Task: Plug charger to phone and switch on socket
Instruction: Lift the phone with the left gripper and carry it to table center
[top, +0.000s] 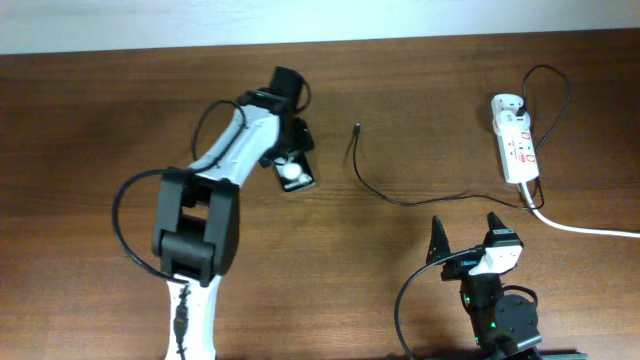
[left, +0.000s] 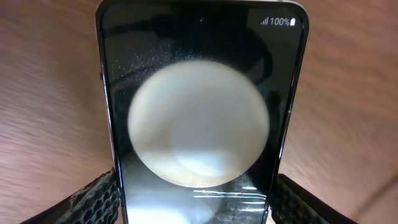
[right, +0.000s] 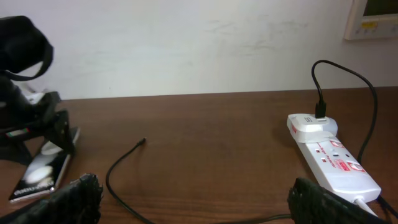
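Phone (left: 199, 124), lower end cut off, between left jaws, grip unclear; right jaws wide apart.

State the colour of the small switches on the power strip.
Red switches on the white power strip; clearest in the right wrist view.

Brown wooden table (top: 90, 110) against a white wall (right: 186, 43), with a pale panel (right: 373, 17) high on it.
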